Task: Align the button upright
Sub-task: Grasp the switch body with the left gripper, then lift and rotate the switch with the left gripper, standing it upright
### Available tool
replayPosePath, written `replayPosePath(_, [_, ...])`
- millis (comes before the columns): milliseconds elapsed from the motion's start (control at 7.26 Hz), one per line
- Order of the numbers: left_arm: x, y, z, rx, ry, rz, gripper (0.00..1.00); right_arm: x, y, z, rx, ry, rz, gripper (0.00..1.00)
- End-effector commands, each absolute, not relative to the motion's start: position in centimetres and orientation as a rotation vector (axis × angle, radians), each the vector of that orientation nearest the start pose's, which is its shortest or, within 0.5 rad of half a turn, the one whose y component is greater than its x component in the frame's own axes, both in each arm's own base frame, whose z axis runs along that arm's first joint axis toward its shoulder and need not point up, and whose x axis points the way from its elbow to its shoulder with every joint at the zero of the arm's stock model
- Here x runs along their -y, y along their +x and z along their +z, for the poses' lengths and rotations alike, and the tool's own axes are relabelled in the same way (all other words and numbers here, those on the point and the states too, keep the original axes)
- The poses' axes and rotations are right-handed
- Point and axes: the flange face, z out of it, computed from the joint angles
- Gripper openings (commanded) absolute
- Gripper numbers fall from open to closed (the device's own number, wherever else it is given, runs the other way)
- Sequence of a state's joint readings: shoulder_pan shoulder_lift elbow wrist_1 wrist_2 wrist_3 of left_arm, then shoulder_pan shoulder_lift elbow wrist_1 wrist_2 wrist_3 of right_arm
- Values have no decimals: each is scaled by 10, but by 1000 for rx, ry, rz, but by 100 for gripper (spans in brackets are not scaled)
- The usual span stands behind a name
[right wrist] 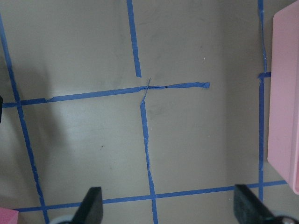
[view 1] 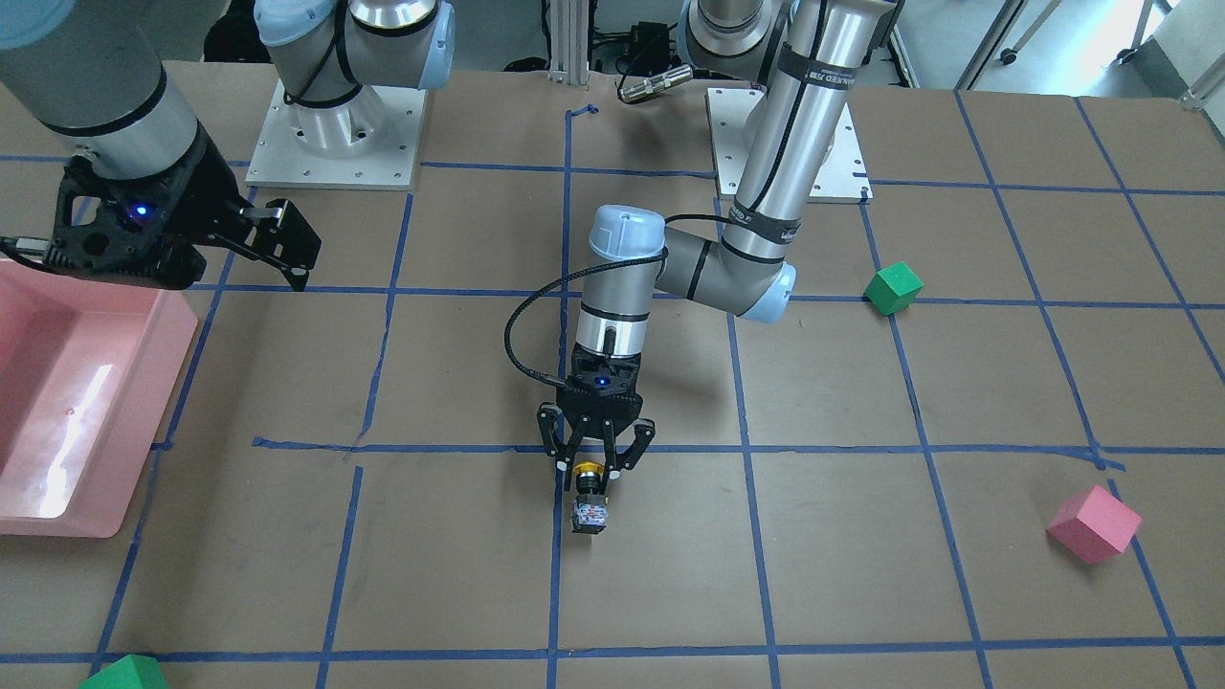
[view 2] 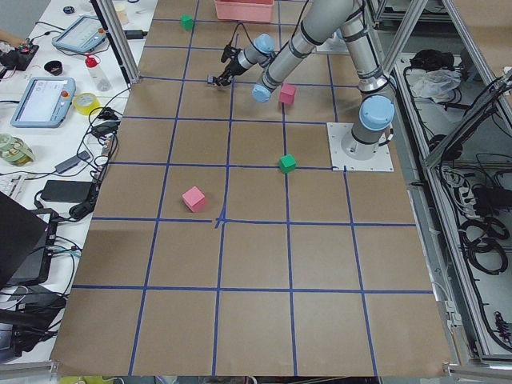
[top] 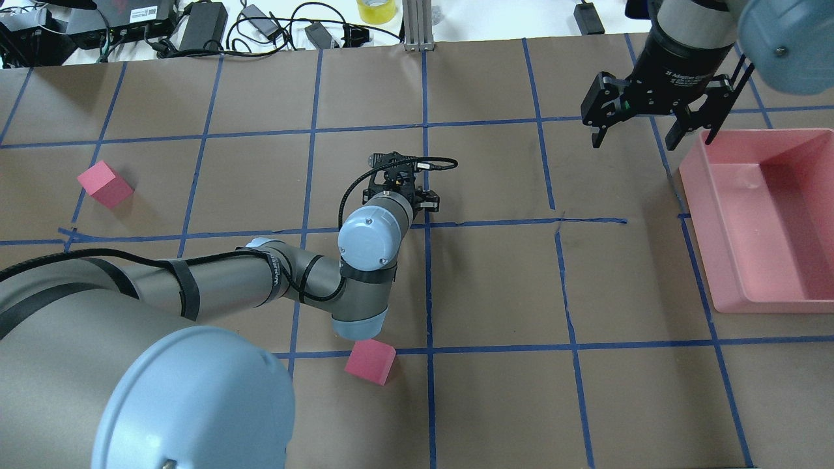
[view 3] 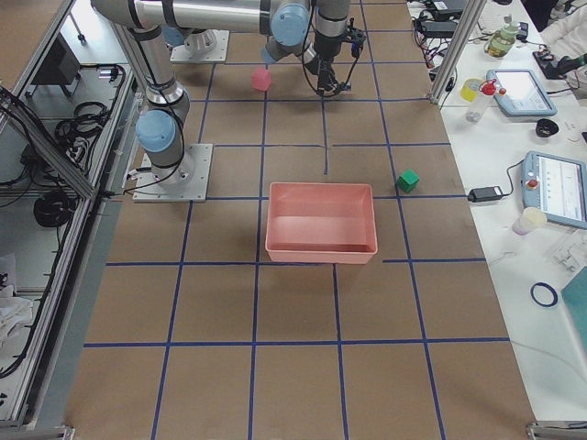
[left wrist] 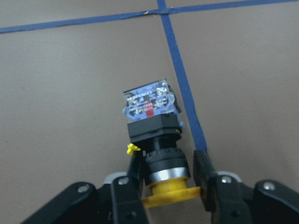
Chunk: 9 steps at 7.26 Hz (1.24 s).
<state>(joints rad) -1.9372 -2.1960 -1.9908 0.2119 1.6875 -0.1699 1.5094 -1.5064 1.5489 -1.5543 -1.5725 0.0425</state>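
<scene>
The button (left wrist: 154,140) is held just above the brown table, with the yellow cap toward my left gripper and the clear-and-silvery base pointing away. It also shows in the front view (view 1: 589,493), by a blue tape line. My left gripper (left wrist: 168,179) is low over the table, and its two black fingers (left wrist: 134,172) are closed against the sides of the yellow cap and black neck. In the overhead view the left wrist (top: 397,189) hides the button. My right gripper (top: 651,133) is open and empty, raised beside the pink tray (top: 762,301).
A pink cube (top: 370,361) lies under the left elbow and another (top: 104,184) lies at the far left. A green cube (view 1: 893,287) sits near the left arm's base, and another (view 1: 124,673) sits at the table's front edge. Cables and power bricks line the far edge.
</scene>
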Motion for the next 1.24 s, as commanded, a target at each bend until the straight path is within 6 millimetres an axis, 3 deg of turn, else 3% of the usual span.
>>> replayPosePath(0, [528,-321,200,-2994,174,-1000,35,520,101,462,-3137,164,99,100])
replayPosePath(138, [538,-313,212,-3031,-25,-748,13,520,102,462,-3135,164,96,100])
replayPosePath(275, [546,-315,235,-3054,-337,-639,2,520,102,462,-3135,164,101,100])
replayPosePath(551, [539,-327,255,-3096,-773,-209,0,520,102,462,-3134,166,99,100])
replayPosePath(826, [551,-330,266,-3064,-1640,304,0,519,102,461,-3132,166,103,100])
replayPosePath(964, [551,-331,254,-2957,-1818,444,0,519,102,460,-3132,168,106,100])
replayPosePath(1101, [558,-320,248,-2931,-1876,512,0,519,102,460,-3132,171,106,100])
